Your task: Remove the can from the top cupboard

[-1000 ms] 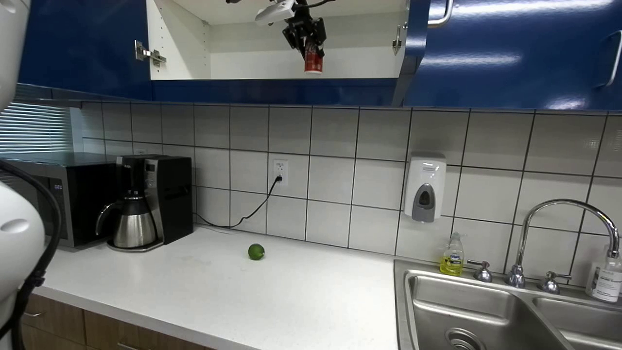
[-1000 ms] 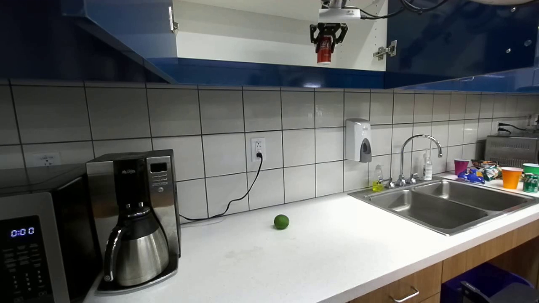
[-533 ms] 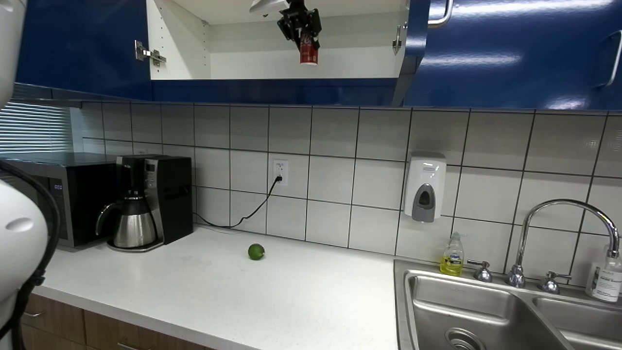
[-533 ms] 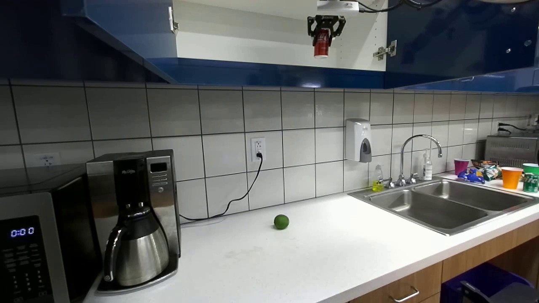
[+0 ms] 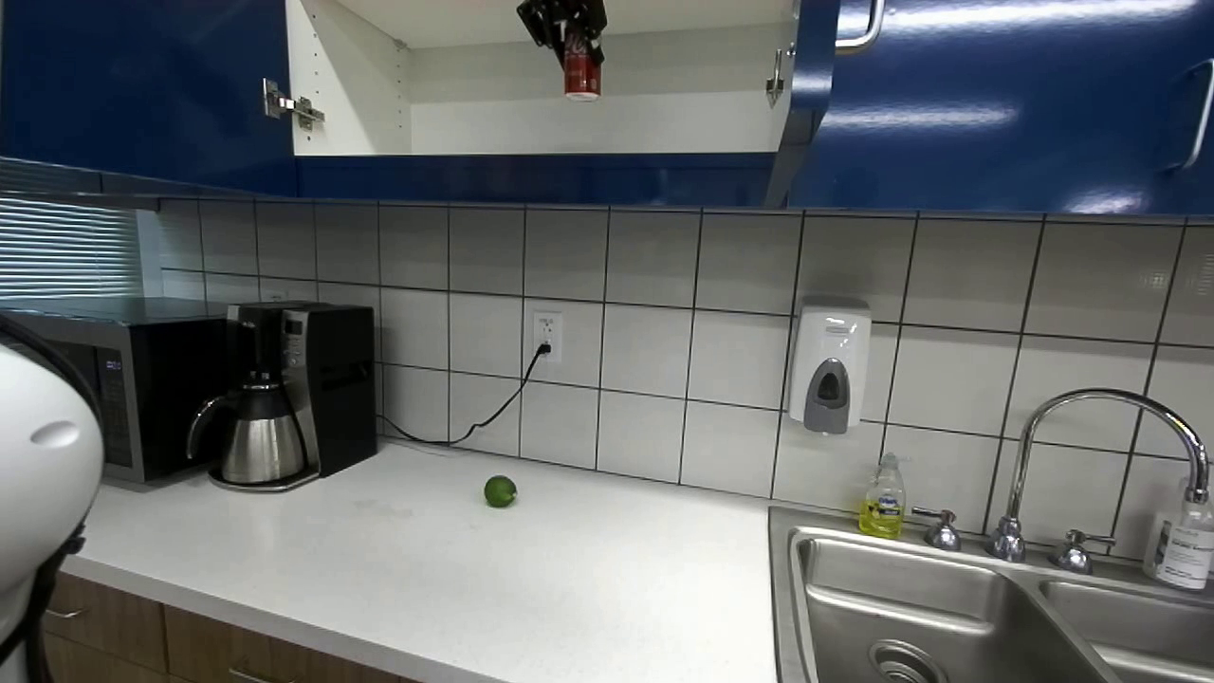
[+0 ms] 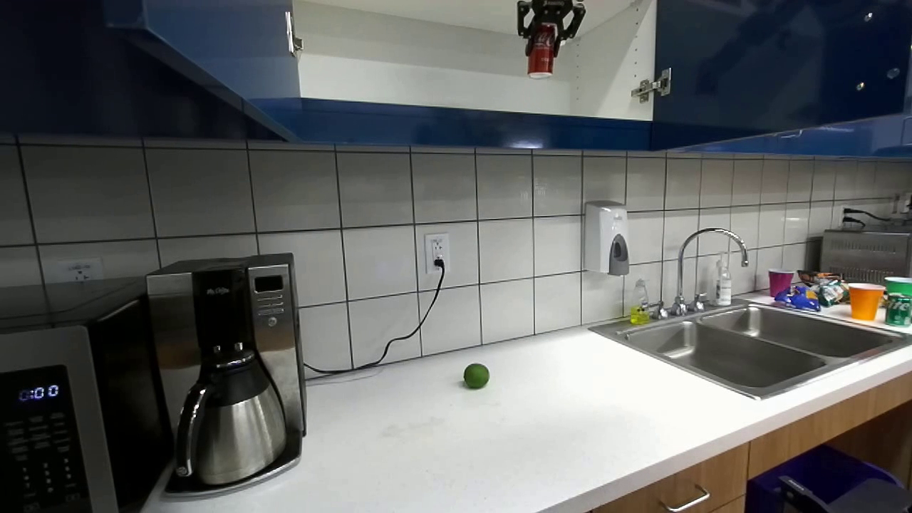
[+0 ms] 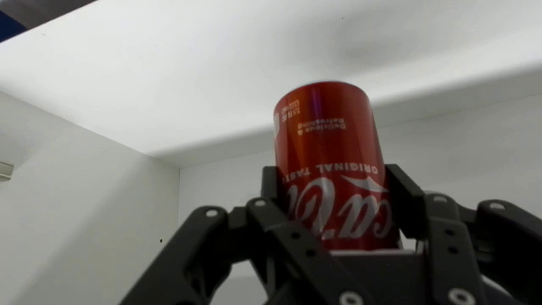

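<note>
Clamping the red can [image 7: 332, 163], the end effector [image 6: 543, 47] has just brought it higher above the lower edge of the top cupboard [image 5: 531, 178], likely helping removal, though whether inside or in front is unclear.

In the wrist view, the can [image 7: 332, 156] has upside-down words: "ORIGINAL TASTE", "Delicious & Refreshing" and part of a big "Coca-Cola". In an exterior view, the microwave [image 6: 92, 399] shows "0:00" and the coffee maker [image 6: 228, 320] says "Mr. Coffee".

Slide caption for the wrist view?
Gripper clasping the red can, lettering inverted in frame, white interior of the top cupboard behind.
</note>
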Motion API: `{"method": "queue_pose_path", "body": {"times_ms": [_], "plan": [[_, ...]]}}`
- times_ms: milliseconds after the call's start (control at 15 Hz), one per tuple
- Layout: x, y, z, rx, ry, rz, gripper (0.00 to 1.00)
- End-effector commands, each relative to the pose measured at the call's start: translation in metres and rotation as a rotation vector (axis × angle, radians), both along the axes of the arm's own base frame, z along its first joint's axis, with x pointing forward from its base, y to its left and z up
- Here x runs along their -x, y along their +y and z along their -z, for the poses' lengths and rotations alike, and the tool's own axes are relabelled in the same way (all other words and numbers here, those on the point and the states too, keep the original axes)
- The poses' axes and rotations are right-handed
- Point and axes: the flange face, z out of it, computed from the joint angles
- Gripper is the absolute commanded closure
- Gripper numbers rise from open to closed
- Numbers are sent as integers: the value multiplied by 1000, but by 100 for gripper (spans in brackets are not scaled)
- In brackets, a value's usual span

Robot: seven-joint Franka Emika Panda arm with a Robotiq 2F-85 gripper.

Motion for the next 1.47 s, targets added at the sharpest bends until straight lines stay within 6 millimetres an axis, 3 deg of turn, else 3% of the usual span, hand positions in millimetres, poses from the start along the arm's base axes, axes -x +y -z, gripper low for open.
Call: {"method": "queue_pose_path", "body": {"times_ms": [0, 467, 1400], "plan": [[34, 10, -13, -1, 1, 24, 62], [85, 31, -10, 3, 18, 15, 62], [178, 85, 42, -18, 83, -33, 62]]}}
